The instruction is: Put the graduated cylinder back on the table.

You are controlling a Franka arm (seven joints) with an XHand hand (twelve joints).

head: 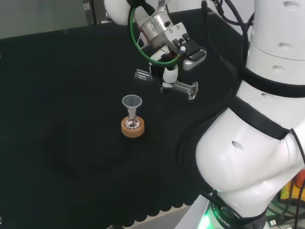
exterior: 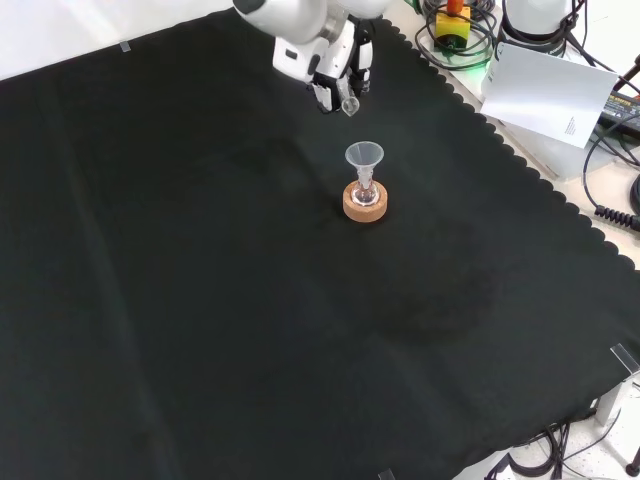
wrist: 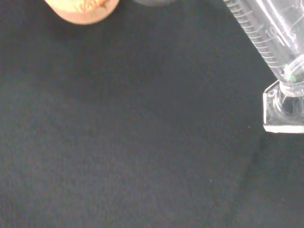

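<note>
The clear graduated cylinder (head: 181, 87) lies almost level in the hand (head: 167, 75), whose fingers are curled round its middle. In the head view its flat foot (head: 193, 90) points right and its mouth (head: 141, 74) points left. The front view shows the hand (exterior: 330, 70) at the far side of the cloth, with one end of the cylinder (exterior: 349, 105) poking out below it. In the wrist view the cylinder's marked tube (wrist: 266, 40) slants down to the foot (wrist: 284, 111); I cannot tell whether the foot touches the cloth.
A clear funnel (head: 132, 102) sits in a small flask on a cork ring (head: 132, 129), on the cloth to the left of and nearer than the hand in the head view. The arm's white links (head: 257, 143) stand at the right. Cables and a white sheet (exterior: 550, 95) lie beyond the cloth's scalloped edge.
</note>
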